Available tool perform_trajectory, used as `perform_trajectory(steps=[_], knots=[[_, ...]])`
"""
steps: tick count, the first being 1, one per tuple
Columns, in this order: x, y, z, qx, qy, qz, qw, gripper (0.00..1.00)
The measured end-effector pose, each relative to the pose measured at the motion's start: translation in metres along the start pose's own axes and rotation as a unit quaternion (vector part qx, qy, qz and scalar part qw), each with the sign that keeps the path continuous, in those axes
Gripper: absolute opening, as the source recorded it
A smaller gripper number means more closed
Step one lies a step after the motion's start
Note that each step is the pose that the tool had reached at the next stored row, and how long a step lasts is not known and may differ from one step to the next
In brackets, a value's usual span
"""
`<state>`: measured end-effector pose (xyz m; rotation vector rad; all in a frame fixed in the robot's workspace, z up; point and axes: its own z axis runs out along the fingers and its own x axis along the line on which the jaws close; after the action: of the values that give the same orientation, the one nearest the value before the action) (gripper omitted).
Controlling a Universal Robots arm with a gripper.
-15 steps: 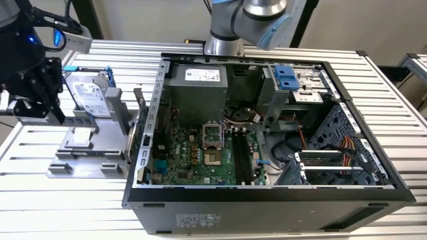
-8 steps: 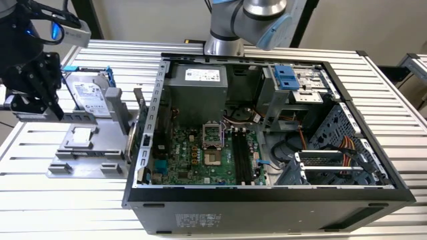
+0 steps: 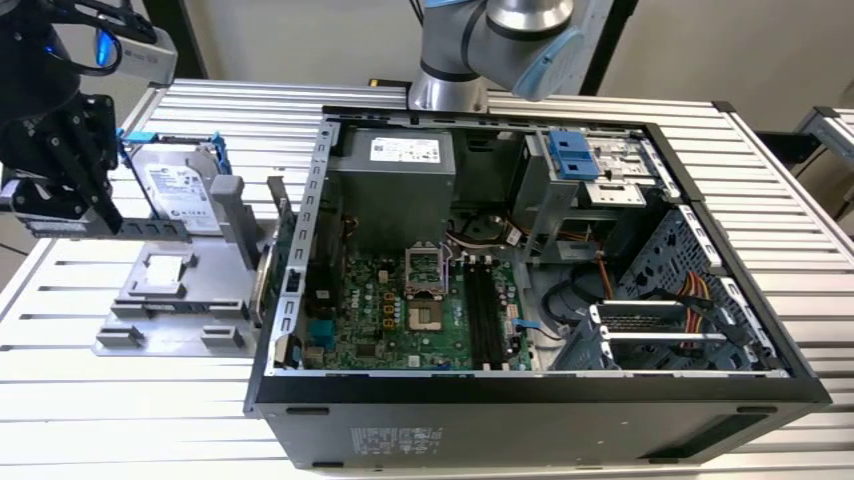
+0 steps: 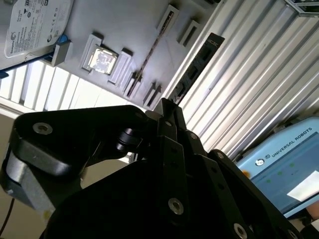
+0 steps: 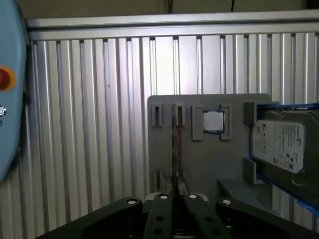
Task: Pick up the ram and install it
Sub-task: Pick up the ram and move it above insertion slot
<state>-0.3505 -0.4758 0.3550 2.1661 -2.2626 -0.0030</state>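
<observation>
A ram (image 5: pixel 175 142) stick stands on edge in a slot of the grey holder plate (image 5: pixel 164 154), so I see it as a thin dark line. It also appears as a thin line (image 4: pixel 149 55) in the second wrist view. My gripper (image 5: pixel 176 198) hangs well above the plate, in line with the stick and apart from it. Its black fingers (image 4: pixel 169 117) are closed on another ram stick. In the exterior view the gripper (image 3: pixel 74 205) is at the far left, above the holder plate (image 3: pixel 174 300).
A processor chip (image 5: pixel 214 122) and a silver hard drive (image 5: pixel 281 142) with blue handles sit in the same plate. The open computer case (image 3: pixel 534 260) lies at the exterior view's right, with black memory slots (image 3: pixel 481 315) on its green board. A blue pendant (image 5: pixel 7 99) lies on the slatted table.
</observation>
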Motion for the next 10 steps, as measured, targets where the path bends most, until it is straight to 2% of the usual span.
perform_trajectory(steps=[10], knots=[[0.0, 0.0001, -0.012, 0.0, 0.0, 0.0, 1.0, 0.0]])
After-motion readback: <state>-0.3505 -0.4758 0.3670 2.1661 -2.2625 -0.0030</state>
